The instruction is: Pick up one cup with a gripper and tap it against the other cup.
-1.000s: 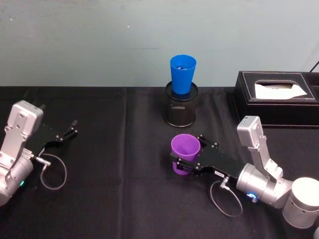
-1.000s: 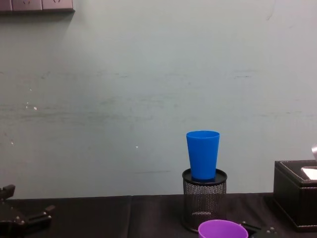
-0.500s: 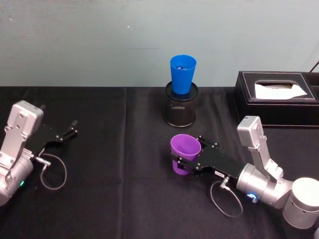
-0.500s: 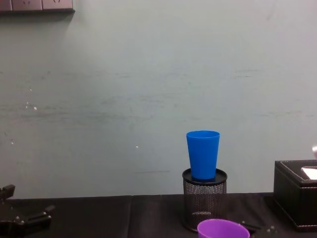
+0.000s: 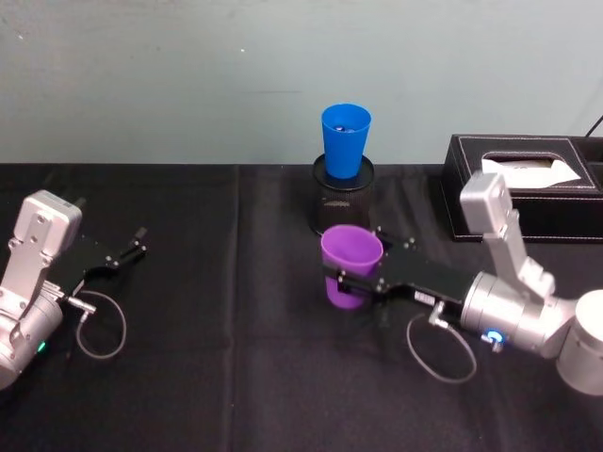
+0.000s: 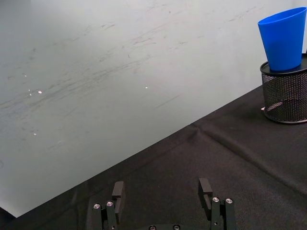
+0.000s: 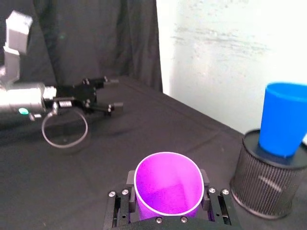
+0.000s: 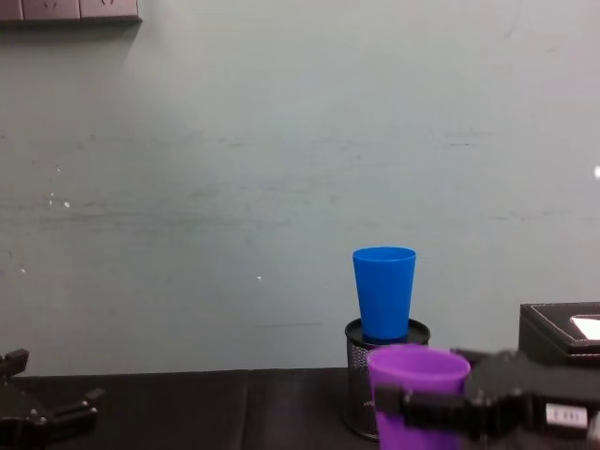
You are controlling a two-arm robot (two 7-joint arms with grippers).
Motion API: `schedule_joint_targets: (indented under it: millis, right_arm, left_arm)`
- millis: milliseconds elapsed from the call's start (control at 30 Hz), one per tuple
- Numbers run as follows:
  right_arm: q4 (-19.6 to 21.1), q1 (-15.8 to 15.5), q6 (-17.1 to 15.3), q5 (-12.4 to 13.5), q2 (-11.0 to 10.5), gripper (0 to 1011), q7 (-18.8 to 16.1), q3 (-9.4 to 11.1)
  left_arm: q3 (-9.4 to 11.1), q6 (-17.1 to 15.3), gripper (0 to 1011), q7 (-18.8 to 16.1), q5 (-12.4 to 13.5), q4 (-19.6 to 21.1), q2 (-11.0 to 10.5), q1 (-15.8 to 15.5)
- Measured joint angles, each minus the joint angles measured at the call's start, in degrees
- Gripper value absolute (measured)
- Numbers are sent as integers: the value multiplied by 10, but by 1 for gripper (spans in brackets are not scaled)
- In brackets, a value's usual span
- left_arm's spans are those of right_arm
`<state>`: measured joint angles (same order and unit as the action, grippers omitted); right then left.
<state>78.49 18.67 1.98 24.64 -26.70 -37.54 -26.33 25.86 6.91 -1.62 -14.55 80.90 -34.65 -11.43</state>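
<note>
My right gripper (image 5: 356,266) is shut on the purple cup (image 5: 350,266), holding it upright above the black cloth, mouth up. The right wrist view shows the purple cup (image 7: 168,189) clamped between the two fingers of the right gripper (image 7: 168,207). The blue cup (image 5: 346,139) stands upright on an upturned black mesh pen holder (image 5: 343,202) just behind. In the chest view the purple cup (image 8: 417,394) hangs low in front of the holder (image 8: 359,384), right of and below the blue cup (image 8: 384,291), apart from it. My left gripper (image 5: 137,242) rests open at the far left.
A black tissue box (image 5: 523,188) sits at the back right, close to the right arm. The left gripper (image 6: 161,188) faces bare black cloth, with the blue cup (image 6: 283,38) and the holder (image 6: 285,96) far off. A wall lies behind the table.
The right gripper has risen and moved toward the pen holder, carrying the purple cup up off the cloth. The left arm and blue cup have not moved.
</note>
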Motion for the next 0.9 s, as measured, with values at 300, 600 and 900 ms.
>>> schedule_joint_targets:
  millis: [300, 600, 900]
  right_arm:
    - [39, 28, -50, 28, -17, 738, -2, 2]
    - [46, 47, -58, 33, -27, 738, -2, -11]
    - [46, 48, -58, 33, -28, 738, -1, -12]
  left_arm:
    - [0, 0, 1000, 0, 0, 0, 0, 0]
    - [0, 0, 1000, 0, 0, 0, 0, 0]
    - [0, 0, 1000, 0, 0, 0, 0, 0]
